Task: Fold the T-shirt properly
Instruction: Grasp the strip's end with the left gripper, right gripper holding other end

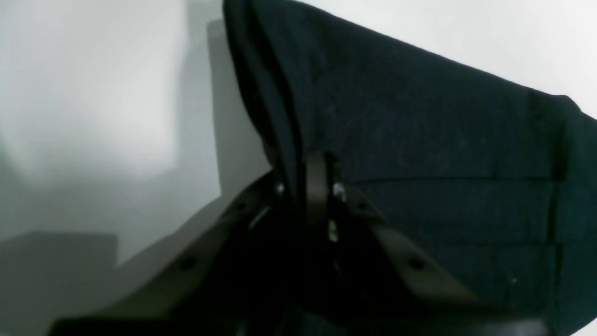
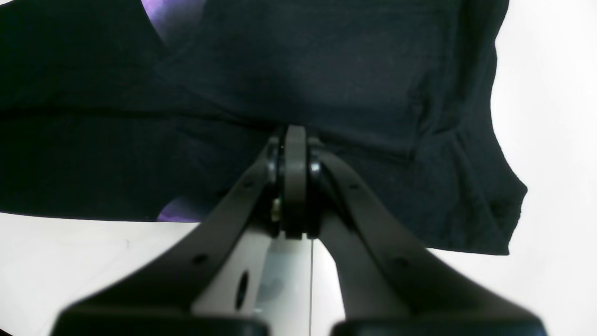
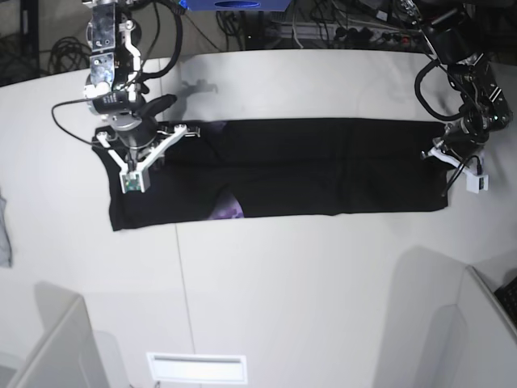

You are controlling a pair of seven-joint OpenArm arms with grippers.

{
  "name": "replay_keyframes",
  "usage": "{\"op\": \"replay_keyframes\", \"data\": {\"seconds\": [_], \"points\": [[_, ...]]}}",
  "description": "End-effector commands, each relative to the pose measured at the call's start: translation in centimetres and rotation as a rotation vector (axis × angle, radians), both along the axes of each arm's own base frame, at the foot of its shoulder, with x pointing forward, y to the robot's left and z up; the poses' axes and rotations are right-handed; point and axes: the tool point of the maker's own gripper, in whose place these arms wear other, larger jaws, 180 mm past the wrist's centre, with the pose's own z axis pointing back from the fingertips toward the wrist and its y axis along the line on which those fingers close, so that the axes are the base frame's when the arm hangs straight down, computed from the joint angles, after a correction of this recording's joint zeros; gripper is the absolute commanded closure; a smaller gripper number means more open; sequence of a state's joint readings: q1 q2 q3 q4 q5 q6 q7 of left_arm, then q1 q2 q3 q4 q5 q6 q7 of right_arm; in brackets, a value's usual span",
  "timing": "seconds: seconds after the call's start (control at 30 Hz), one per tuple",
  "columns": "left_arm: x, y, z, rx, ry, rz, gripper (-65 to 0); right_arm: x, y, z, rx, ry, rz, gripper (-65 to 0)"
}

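The black T-shirt (image 3: pixel 323 170) lies as a long folded strip across the white table (image 3: pixel 283 299). A bit of its purple print (image 3: pixel 229 212) shows at the front edge, and also in the right wrist view (image 2: pixel 161 16). My right gripper (image 3: pixel 133 144) is at the strip's left end, shut and empty above the black cloth (image 2: pixel 295 133). My left gripper (image 3: pixel 441 153) is at the strip's right end, shut on the shirt's edge (image 1: pixel 319 161), where the cloth (image 1: pixel 419 140) stretches away from the fingers.
A small grey cloth scrap (image 3: pixel 4 234) lies at the table's left edge. Cables and a blue box (image 3: pixel 234 4) sit behind the table. Grey panels (image 3: pixel 48 347) (image 3: pixel 485 323) stand at the front corners, with a white slot (image 3: pixel 196 368) between them.
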State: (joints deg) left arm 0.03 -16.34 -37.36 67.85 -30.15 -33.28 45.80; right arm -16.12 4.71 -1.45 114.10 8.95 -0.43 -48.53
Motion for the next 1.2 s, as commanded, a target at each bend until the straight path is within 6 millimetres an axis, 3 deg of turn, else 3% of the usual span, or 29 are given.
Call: {"op": "replay_keyframes", "data": {"seconds": [0.0, 0.23, 0.53, 0.63, 0.83, 1.17], "points": [[-0.9, 0.5, -0.4, 0.031, 0.061, -0.018, 0.0, 0.5, -0.1, 0.9, 0.000, -0.040, 0.001, 0.0], [-0.1, 3.5, 4.0, 0.114, -0.055, 0.047, 0.0, 0.4, -0.2, 0.8, -0.001, -0.039, 0.000, 0.0], [0.0, 3.3, 7.7, 0.225, -0.123, -0.005, 0.0, 0.4, 0.2, 0.8, 0.011, -0.039, -0.004, 0.0], [-0.3, 2.9, 9.0, 0.280, -0.141, -0.031, 0.0, 0.7, -0.8, 1.0, 0.032, -0.046, -0.071, 0.0], [-0.3, -1.3, 9.2, 0.381, -0.124, -0.145, 0.0, 0.8, -2.0, 1.1, 0.036, -0.051, -0.118, 0.0], [1.2, -10.1, 8.5, 0.405, -0.144, -0.317, 0.0, 1.0, -2.9, 1.3, 0.030, -0.059, -0.145, 0.0]]}}
